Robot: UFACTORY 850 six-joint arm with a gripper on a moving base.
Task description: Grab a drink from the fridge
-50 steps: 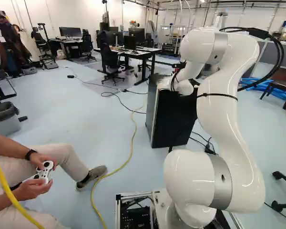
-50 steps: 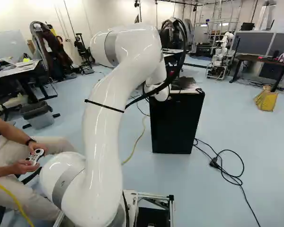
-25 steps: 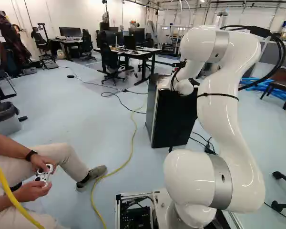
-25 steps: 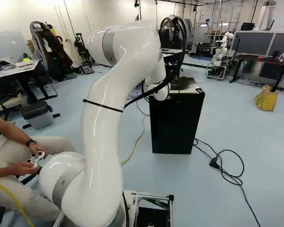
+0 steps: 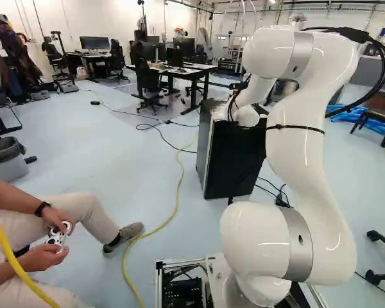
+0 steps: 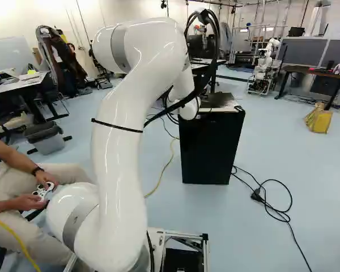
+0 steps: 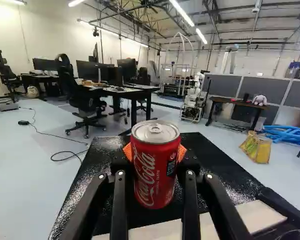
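- Already, the big white jointed arm reaches out towards 12 o'clock from its base, bent down over the fridge, so I judge the approach done.
- The squat black box-shaped fridge stands at about 1 o'clock from the arm's foot in the right base view. I cannot tell from here whether its door is open.
- The fridge's dark speckled top lies under the jaws, with a flat cream strip along its near edge, towards 5 o'clock from the can.
- A crumpled yellow bag sits on the floor at roughly 2 o'clock from the can, well apart and no part of the job.
- The black gripper with orange pads has its jaws pinching the can from both sides, at 9 and 3 o'clock.
- The red drinks can with a silver lid is upright between them over the fridge top; whether its base touches is unclear. The grab itself looks done, and what seems left is a lift clear and carrying it away.
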